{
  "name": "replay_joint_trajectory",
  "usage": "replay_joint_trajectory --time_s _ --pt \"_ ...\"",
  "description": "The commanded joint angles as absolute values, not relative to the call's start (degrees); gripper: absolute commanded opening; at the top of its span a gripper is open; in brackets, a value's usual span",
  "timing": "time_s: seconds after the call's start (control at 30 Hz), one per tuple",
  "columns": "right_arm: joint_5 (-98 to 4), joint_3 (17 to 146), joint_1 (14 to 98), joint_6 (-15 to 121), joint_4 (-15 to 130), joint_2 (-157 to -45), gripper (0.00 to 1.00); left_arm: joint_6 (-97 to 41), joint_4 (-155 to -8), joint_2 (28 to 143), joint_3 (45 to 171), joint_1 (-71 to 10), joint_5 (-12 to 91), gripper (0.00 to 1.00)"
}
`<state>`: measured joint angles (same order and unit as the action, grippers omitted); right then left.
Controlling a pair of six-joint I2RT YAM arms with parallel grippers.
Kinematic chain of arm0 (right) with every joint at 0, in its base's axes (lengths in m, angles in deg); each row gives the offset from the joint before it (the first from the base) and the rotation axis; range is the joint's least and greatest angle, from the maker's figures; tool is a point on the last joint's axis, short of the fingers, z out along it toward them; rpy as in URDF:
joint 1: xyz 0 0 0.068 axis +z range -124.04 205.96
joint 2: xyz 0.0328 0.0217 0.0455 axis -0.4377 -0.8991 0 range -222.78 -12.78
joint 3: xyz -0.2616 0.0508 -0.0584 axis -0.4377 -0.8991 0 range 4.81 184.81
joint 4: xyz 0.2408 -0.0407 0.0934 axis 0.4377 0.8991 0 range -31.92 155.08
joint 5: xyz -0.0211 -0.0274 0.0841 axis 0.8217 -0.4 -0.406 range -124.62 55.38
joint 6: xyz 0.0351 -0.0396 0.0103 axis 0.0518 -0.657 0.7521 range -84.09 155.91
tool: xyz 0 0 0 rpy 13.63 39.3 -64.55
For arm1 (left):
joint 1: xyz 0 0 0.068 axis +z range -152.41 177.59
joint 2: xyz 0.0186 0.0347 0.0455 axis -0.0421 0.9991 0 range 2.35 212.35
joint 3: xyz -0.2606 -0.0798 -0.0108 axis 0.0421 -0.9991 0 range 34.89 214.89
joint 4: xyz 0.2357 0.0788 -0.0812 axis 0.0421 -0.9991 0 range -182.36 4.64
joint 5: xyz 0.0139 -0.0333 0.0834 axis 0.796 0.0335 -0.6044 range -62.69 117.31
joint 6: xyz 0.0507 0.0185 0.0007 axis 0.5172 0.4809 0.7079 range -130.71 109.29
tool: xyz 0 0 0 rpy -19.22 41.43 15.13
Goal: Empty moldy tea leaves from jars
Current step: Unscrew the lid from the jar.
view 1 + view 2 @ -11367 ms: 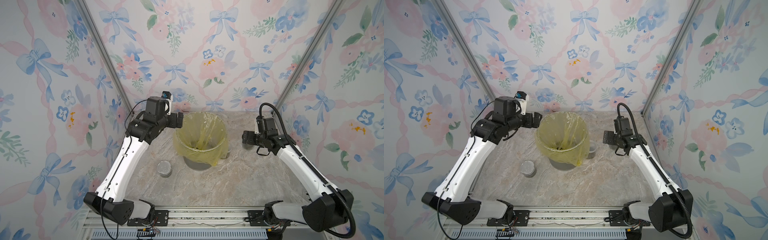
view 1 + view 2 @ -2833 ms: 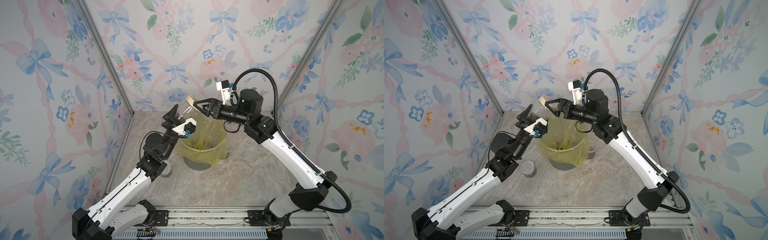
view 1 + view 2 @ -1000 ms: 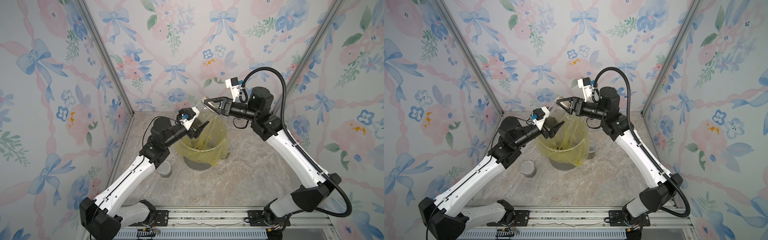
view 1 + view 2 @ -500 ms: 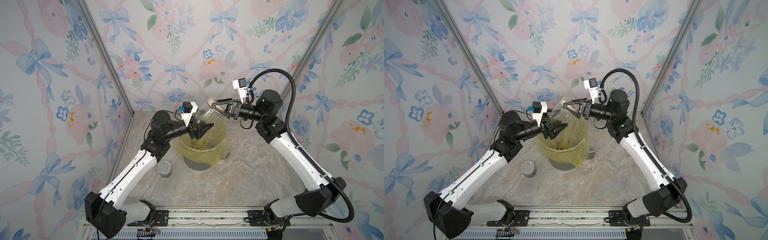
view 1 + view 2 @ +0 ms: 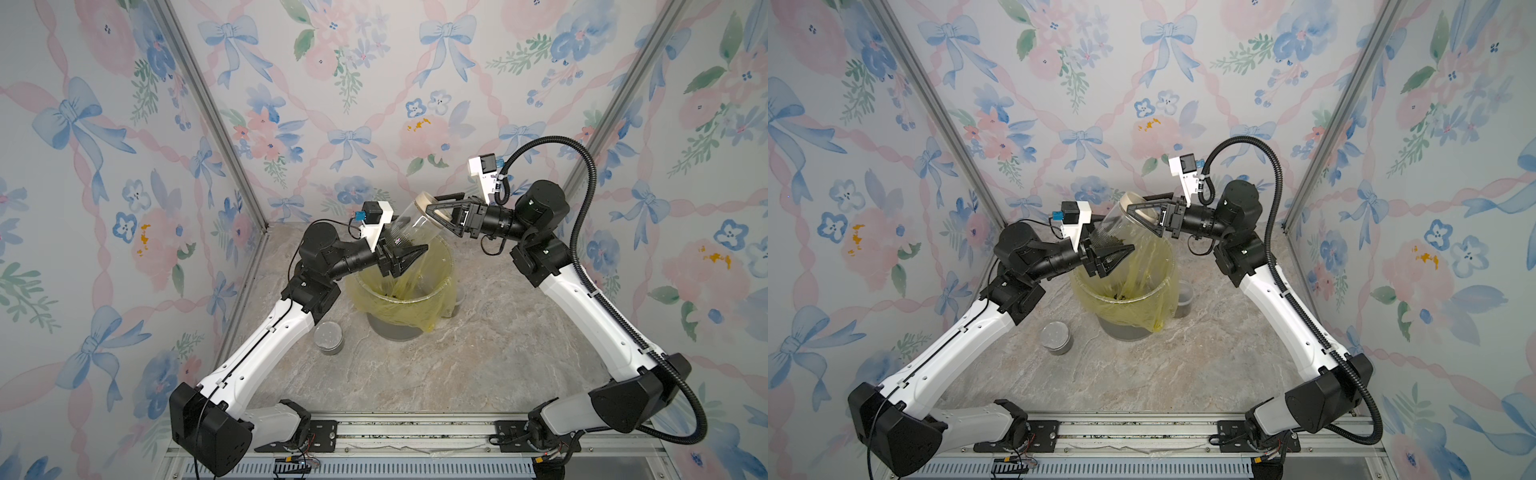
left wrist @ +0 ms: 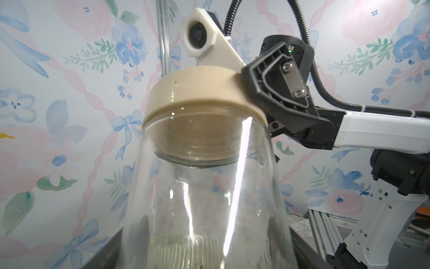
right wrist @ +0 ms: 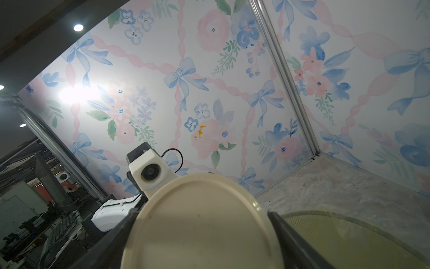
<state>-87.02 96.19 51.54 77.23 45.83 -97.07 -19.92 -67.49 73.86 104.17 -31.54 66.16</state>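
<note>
Though still lidded, jar [image 5: 409, 227] farther left.

Held jar [image 5: 409, 226]: base hidden inside my left claw [image 5: 409, 254] in both top views. The left wrist view cuts off its lower wall and blurs it.

Leaves [image 5: 1115, 240]: only dark specks through the glass, too small to read.

Lid [image 7: 204, 223]: cut by the right wrist view's edge, as are the fingers [image 7: 294, 246] of my right claw [image 5: 434, 208]. Cannot tell whether they press the lid or stand just off it. The left wrist view hides one finger behind the lid.

Right jar [image 5: 1185, 297]: partly hidden behind the bag [image 5: 399, 309] of the bin [image 5: 395, 330]; contents unclear.
</note>
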Motion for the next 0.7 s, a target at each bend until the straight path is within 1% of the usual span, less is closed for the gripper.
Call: replay_joint_trajectory --time_s 0.0,0.13,0.17,0.37,0.43,0.53,0.67 --pt "-88.5 95.6 51.3 78.5 42.1 -96.7 0.9 -18.2 -61.7 71.1 104.5 -31.8 65.7 0.09" --pt "-88.2 95.6 51.3 79.5 40.9 -96.8 0.99 -17.6 -61.7 71.3 104.2 -31.8 65.5 0.09" --pt "-87.9 95.5 51.2 79.8 40.5 -96.7 0.97 -17.4 -61.7 71.3 104.2 -31.8 65.4 0.09" --pt "-86.5 95.6 51.1 80.5 41.7 -95.8 0.96 -15.0 -61.6 71.4 103.5 -31.8 63.8 0.09" --pt "-84.6 95.8 51.1 79.7 45.3 -94.9 0.96 -12.7 -62.1 71.5 103.3 -31.8 62.8 0.09" --pt "-78.8 97.0 51.7 75.0 55.0 -93.0 0.97 -7.6 -62.4 71.3 102.5 -31.9 60.0 0.1" --pt "-72.8 98.8 51.9 74.0 63.8 -91.3 0.97 0.0 -62.3 71.1 101.7 -31.9 55.1 0.09"
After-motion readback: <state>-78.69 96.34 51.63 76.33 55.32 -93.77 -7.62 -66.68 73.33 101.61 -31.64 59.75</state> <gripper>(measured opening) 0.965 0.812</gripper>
